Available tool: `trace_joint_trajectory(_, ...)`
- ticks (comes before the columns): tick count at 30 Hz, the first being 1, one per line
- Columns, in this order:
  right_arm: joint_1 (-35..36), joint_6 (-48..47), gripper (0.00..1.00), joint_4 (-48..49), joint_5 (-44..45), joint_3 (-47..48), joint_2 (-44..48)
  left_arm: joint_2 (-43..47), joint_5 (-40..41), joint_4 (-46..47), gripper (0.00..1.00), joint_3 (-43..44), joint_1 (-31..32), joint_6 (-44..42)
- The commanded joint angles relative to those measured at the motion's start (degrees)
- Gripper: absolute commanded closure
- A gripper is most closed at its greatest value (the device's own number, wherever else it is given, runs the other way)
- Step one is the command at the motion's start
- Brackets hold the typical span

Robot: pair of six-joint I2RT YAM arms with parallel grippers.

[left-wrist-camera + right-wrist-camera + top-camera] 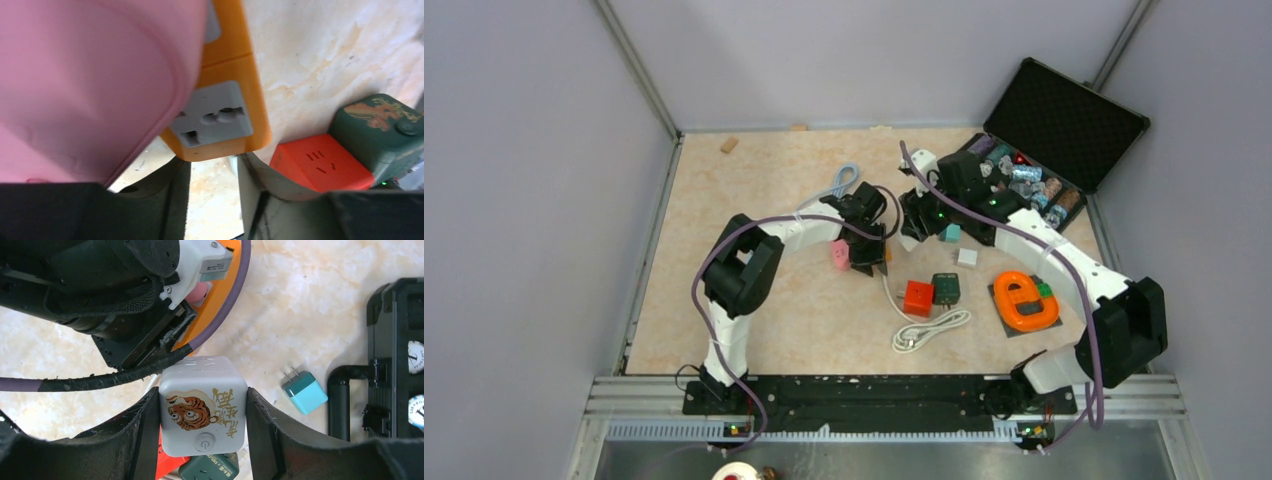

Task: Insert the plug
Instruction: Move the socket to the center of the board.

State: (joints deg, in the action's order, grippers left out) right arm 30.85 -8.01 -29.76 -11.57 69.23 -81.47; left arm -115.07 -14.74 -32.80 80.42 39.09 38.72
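My right gripper (202,396) is shut on a white cube plug (202,410) with a tiger picture and a power button; its prongs are hidden. In the top view it (911,230) hovers mid-table, just right of my left gripper (869,260). An orange power strip (235,65) with a grey socket (212,120) lies right in front of the left gripper (212,161). Those jaws stand a narrow gap apart with bare table between them. A pink block (85,85) fills the left wrist view's upper left and hides part of the strip.
A red cube socket (917,297) and a dark green one (945,288) sit near a coiled white cable (932,330). A teal charger (305,392), an orange ring (1026,300) and an open black case (1034,150) lie to the right. The left arm's wrist (100,290) crowds the right gripper.
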Motion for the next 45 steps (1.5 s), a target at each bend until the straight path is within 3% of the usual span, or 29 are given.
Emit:
trace_joint_trajectory(1, -0.1, 3.5, 1.0, -0.5, 3.2, 3.2, 0.7, -1.8, 6.8, -6.1, 0.67, 3.9, 0.5, -3.6)
trace_joint_trajectory(4, -0.1, 3.4, 1.0, -1.5, 2.6, 2.9, 0.8, -0.5, 9.5, -6.9, 0.8, 2.2, 0.8, -6.6)
trace_joint_trajectory(13, -0.1, 3.1, 1.0, -2.2, 0.2, 3.2, 0.7, 8.2, 9.6, -5.8, 1.0, -8.3, 3.0, -14.4)
trace_joint_trajectory(22, -0.1, 0.9, 1.0, -5.4, -3.0, 4.8, -1.1, 19.8, 6.1, -4.5, 0.99, -19.2, 8.0, -12.9)
trace_joint_trajectory(23, -0.1, 0.7, 1.0, -5.7, -3.6, 4.8, -1.2, 20.9, 5.9, -4.4, 0.93, -19.7, 8.2, -12.4)
trace_joint_trajectory(24, 0.0, 0.5, 1.0, -6.1, -4.0, 4.9, -1.4, 21.9, 6.1, -4.3, 0.79, -20.1, 8.2, -11.9)
trace_joint_trajectory(26, 0.1, 0.3, 1.0, -7.4, -4.7, 5.6, -2.0, 24.1, 6.6, -4.1, 0.42, -20.1, 8.0, -11.3)
trace_joint_trajectory(28, 0.6, -0.6, 1.0, -8.8, -6.0, 6.4, -2.9, 26.1, 6.8, -4.1, 0.26, -18.9, 7.5, -10.9)
trace_joint_trajectory(35, 7.5, -9.4, 1.0, -10.5, -7.6, 8.0, -4.4, 33.5, 1.4, -1.6, 0.17, -18.2, 0.7, -8.0)
trace_joint_trajectory(39, 11.0, -11.9, 1.0, -11.3, -7.8, 11.1, -7.3, 38.1, -2.5, 0.6, 0.13, -22.8, -7.8, -5.7)
trace_joint_trajectory(45, 16.7, -13.2, 1.0, -16.5, -7.5, 21.9, -16.4, 44.5, -1.2, -1.7, 0.07, -28.7, -19.4, -5.9)
